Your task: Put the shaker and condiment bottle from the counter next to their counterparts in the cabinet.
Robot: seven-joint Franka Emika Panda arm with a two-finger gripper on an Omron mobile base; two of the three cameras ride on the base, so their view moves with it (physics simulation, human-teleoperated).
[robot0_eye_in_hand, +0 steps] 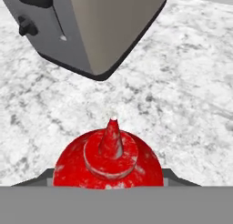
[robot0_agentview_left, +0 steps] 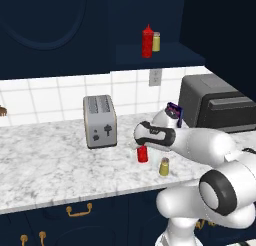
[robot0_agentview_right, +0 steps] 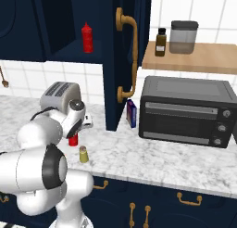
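The red condiment bottle (robot0_agentview_left: 142,154) (robot0_agentview_right: 73,140) stands upright on the marbled counter (robot0_agentview_left: 50,160) in front of the toaster. My gripper (robot0_agentview_left: 143,146) comes down over it from above. In the hand view the bottle (robot0_eye_in_hand: 109,159) sits between the dark fingers (robot0_eye_in_hand: 45,176), which press against its two sides. The olive-yellow shaker (robot0_agentview_left: 164,166) (robot0_agentview_right: 84,154) stands just to the bottle's right, nearer the counter's edge. Up in the navy cabinet (robot0_agentview_left: 165,54), a twin red bottle (robot0_agentview_left: 147,41) (robot0_agentview_right: 87,37) and a pale yellow shaker (robot0_agentview_left: 156,41) stand side by side on the shelf.
A silver toaster (robot0_agentview_left: 100,121) (robot0_eye_in_hand: 91,27) stands close behind the bottle. A black toaster oven (robot0_agentview_right: 185,111) sits to the right, with a small dark blue box (robot0_agentview_right: 132,113) beside it. The open cabinet door (robot0_agentview_right: 127,60) hangs out over the counter. A wooden shelf (robot0_agentview_right: 203,60) holds jars.
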